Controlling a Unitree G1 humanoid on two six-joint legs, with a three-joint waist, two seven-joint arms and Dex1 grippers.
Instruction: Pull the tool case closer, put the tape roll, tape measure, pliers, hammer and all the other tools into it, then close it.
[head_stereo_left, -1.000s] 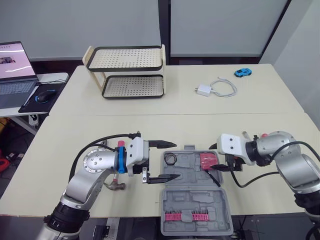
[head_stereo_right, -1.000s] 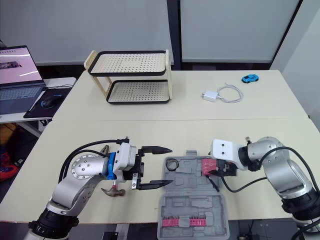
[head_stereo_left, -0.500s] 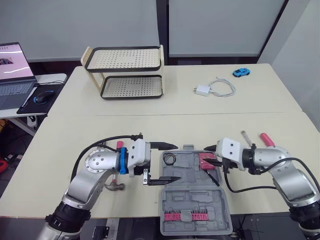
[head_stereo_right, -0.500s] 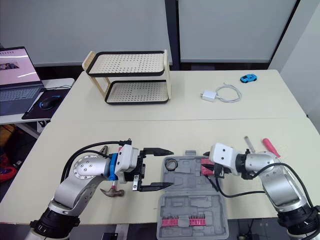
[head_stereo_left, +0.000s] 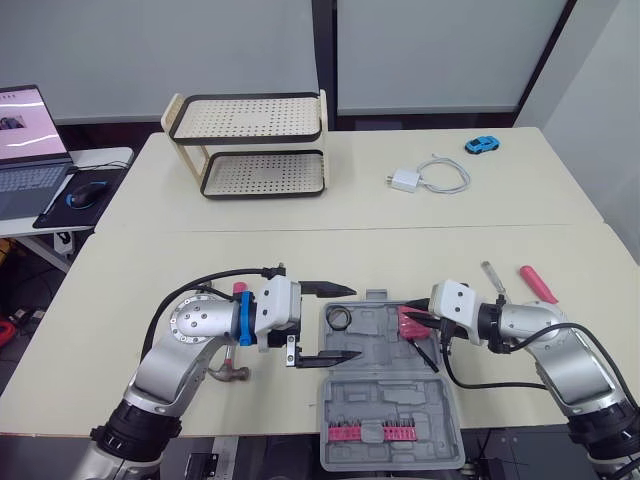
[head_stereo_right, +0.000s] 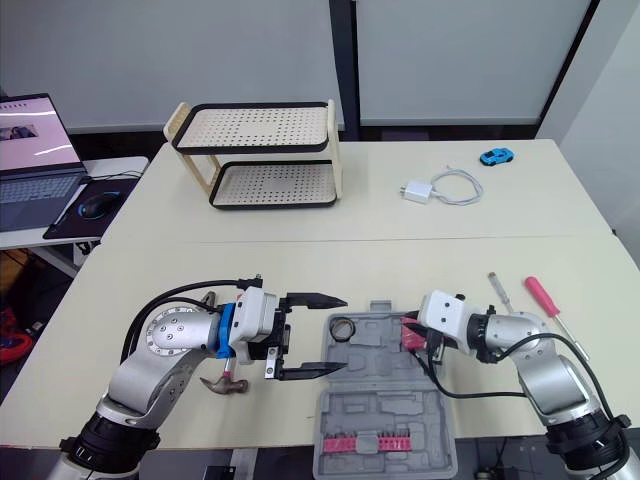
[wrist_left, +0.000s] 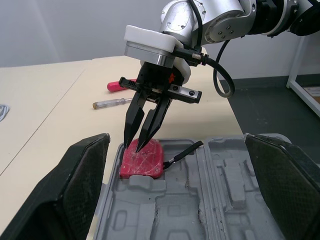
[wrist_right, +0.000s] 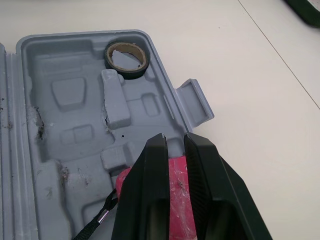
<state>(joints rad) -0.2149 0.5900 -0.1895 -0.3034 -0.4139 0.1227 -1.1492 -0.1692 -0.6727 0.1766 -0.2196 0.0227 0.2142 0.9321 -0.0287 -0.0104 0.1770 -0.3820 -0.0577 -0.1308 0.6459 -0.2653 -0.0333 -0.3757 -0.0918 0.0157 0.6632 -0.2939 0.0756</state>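
The grey tool case (head_stereo_left: 372, 382) lies open at the table's front edge. A tape roll (head_stereo_left: 341, 318) sits in its far left pocket, and a red tape measure (head_stereo_left: 412, 322) with a black strap lies in its far right. My right gripper (wrist_left: 136, 146) is shut, with its tips resting on top of the tape measure (wrist_right: 179, 192). My left gripper (head_stereo_right: 343, 333) hangs open over the case's left edge with nothing between its fingers. A hammer (head_stereo_left: 231, 373) and a red-handled tool (head_stereo_left: 240, 288) lie under my left arm. Two screwdrivers, one red-handled (head_stereo_left: 537, 283) and one clear-handled (head_stereo_left: 492, 275), lie right of the case.
Red bits (head_stereo_left: 380, 432) line the case lid nearest me. At the back stand a two-tier perforated rack (head_stereo_left: 255, 145), a white charger with cable (head_stereo_left: 430, 175) and a blue toy car (head_stereo_left: 482, 145). A laptop (head_stereo_left: 25, 135) and mouse (head_stereo_left: 82, 195) sit on a side desk at left.
My right arm has swung in, moving the gripper left so its tips are on the tape measure; both screwdrivers now show behind it. The left arm has stayed put.
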